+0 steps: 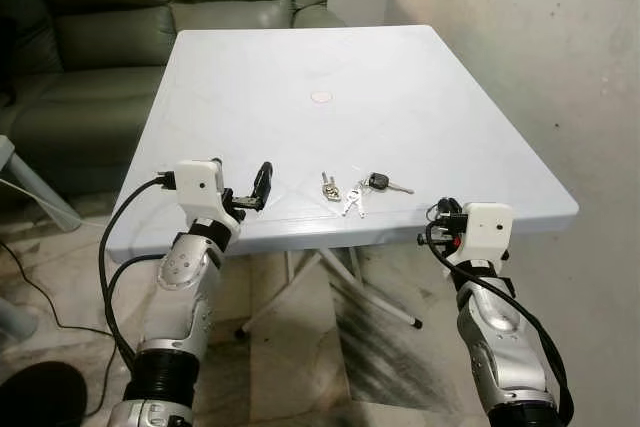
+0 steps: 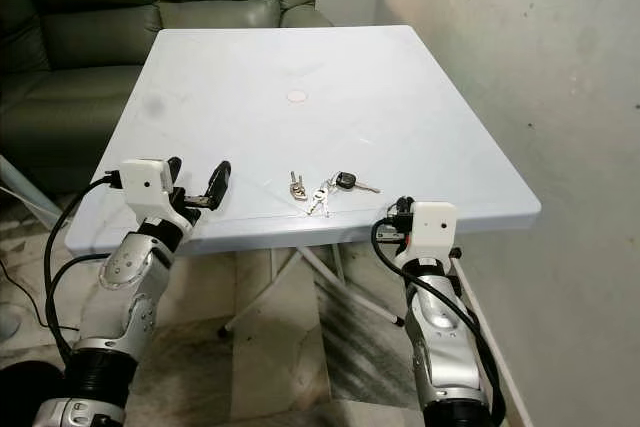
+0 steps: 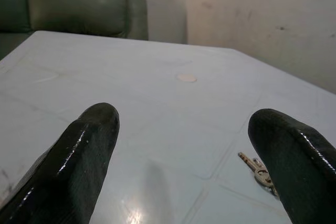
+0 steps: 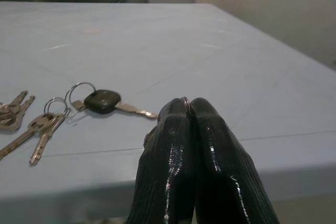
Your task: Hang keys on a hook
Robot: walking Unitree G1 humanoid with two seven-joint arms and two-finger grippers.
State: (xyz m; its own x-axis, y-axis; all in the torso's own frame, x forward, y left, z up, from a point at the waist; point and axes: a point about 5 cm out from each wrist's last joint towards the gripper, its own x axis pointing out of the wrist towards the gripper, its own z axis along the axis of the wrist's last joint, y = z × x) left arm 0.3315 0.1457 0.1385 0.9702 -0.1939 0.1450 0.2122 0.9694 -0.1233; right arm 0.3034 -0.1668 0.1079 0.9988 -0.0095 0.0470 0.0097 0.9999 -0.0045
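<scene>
Several keys (image 1: 355,193), between both end effectors

Both silver arms are raised in front of the body, forearms angled up toward the near edge of the table (image 1: 480,147).

The left gripper (image 1: 255,187) sits just over the near edge, toward the near left corner, its white wrist block level with the tabletop. Its two black fingers (image 3: 79,156) are spread wide apart and point across the surface.

The right gripper (image 4: 191,114) sits at the near edge toward the near right corner, just above the tabletop. Its fingers are pressed together with a thin metal ring (image 4: 185,99) pinched at the tips.
</scene>
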